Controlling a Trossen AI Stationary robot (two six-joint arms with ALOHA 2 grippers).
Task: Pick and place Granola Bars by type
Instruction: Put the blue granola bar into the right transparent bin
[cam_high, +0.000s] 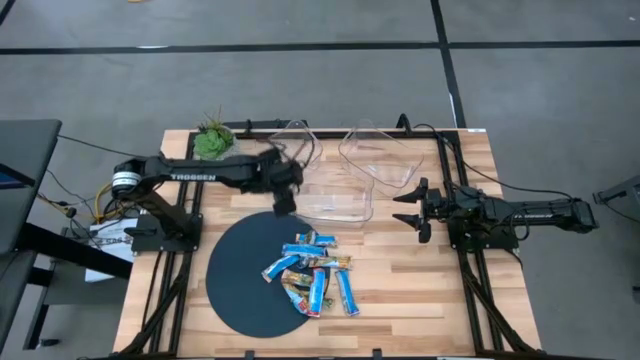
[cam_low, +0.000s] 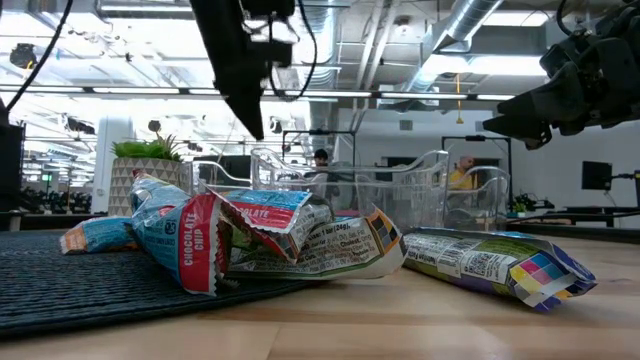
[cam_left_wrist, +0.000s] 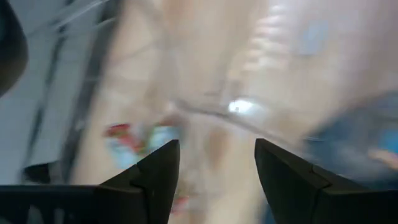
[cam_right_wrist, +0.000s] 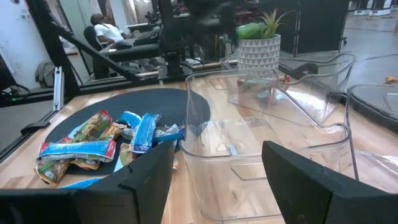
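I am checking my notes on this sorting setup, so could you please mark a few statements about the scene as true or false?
1. The granola bars lie in a pile, partly on the dark round mat. True.
2. The left end effector holds a bar. False: its fingers are open with nothing between them, above the mat's far edge.
3. The right end effector is open, beside the clear bins. True.
4. The potted plant stands inside a bin. False: it stands on the table's far left corner, outside the bins.
5. All bars are already in the bins. False: the pile is outside them; only a few bars show in the bin nearest the plant, in the right wrist view.
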